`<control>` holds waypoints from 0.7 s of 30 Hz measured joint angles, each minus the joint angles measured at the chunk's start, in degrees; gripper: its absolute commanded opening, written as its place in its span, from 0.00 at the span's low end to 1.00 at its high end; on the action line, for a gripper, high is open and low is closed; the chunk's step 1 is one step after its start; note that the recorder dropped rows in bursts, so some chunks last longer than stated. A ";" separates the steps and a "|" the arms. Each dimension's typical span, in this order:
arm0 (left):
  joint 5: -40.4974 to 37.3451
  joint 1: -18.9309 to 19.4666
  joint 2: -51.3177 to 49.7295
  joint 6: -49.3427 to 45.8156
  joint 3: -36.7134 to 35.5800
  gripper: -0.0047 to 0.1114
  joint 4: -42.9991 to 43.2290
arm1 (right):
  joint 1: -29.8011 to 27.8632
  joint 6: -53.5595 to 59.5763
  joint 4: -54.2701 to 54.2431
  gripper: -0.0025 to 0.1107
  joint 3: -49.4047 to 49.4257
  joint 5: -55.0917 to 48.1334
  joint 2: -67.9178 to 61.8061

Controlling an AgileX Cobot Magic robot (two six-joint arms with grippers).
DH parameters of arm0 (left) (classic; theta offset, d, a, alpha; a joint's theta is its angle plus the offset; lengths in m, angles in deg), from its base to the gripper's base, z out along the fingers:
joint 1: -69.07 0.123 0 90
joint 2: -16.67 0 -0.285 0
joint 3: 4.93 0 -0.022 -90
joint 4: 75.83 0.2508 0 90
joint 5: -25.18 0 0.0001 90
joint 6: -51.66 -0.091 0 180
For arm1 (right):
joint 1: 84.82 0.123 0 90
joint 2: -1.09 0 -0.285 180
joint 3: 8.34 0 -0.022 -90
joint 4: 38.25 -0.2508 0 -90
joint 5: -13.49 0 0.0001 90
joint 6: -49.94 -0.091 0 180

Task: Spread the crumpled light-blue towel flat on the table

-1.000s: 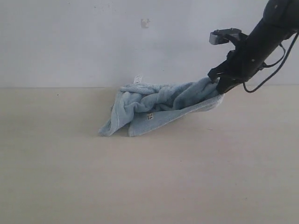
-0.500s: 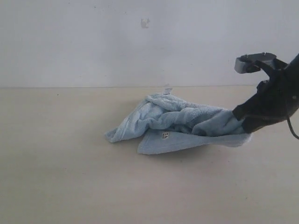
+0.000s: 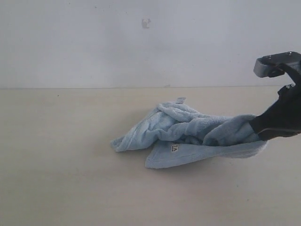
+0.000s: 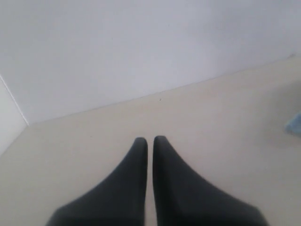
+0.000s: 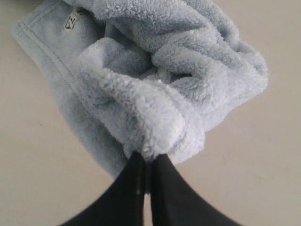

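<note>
I count one towel, crumpled on one table; right gripper clamps its fold, left gripper closed.

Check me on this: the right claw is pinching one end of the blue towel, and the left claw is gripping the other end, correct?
Not quite. The right gripper does pinch one end of the towel, but the left gripper grips nothing: the left wrist view shows its jaws shut over the table, apart from the cloth.
</note>
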 measured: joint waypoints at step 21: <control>-14.22 -0.53 -4.73 -24.44 9.01 0.08 -69.96 | 0.00 1.46 -2.88 0.02 1.63 2.00 0.30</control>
